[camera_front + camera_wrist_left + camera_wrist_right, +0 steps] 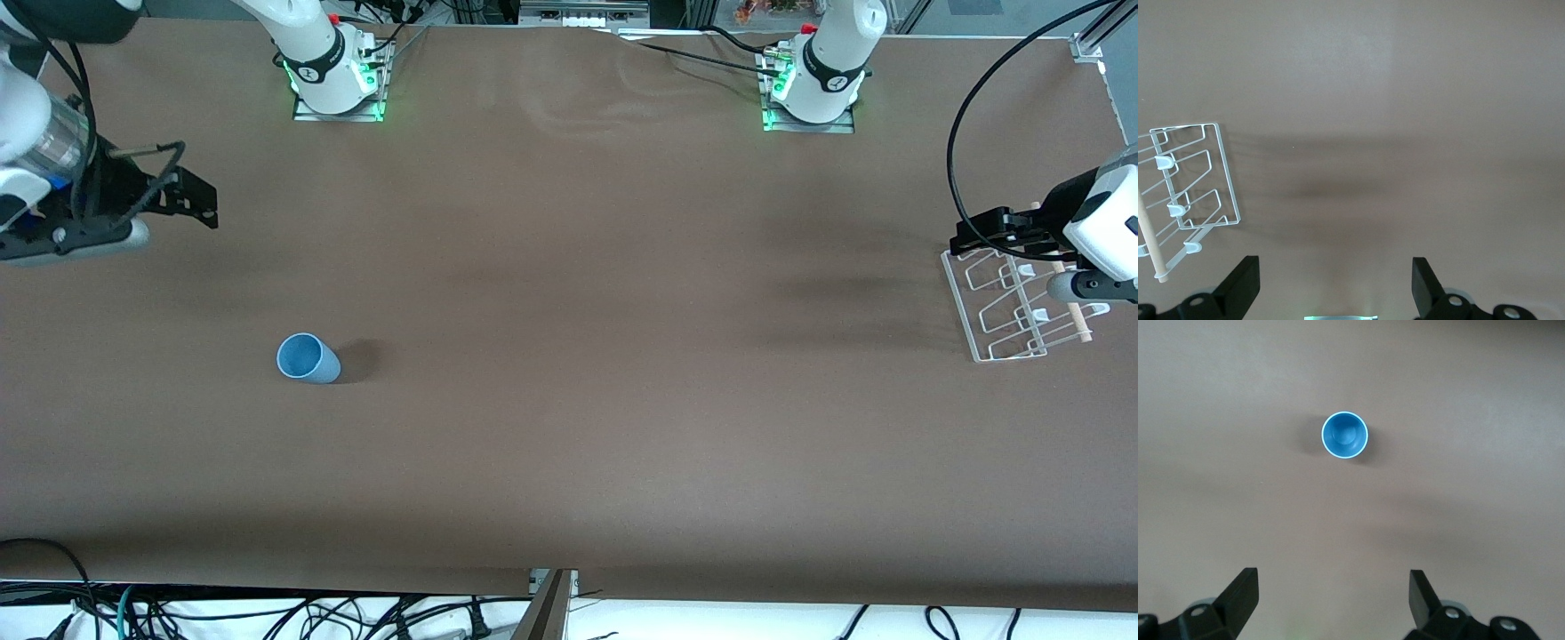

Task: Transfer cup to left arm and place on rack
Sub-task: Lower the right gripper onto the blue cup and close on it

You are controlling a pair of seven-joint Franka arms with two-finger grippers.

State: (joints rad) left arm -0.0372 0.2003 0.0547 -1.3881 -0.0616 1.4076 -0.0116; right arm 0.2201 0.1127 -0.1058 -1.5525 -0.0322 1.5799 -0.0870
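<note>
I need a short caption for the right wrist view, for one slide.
Open right pincer hovering over the brown table, with the upright light-blue cup ahead, not yet grasped.

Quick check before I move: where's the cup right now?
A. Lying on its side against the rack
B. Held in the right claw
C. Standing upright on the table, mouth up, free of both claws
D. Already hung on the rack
C: the cup stands alone on the table, its open mouth facing up in the right wrist view, with the right claw open above it and the left claw open by the rack.
</note>
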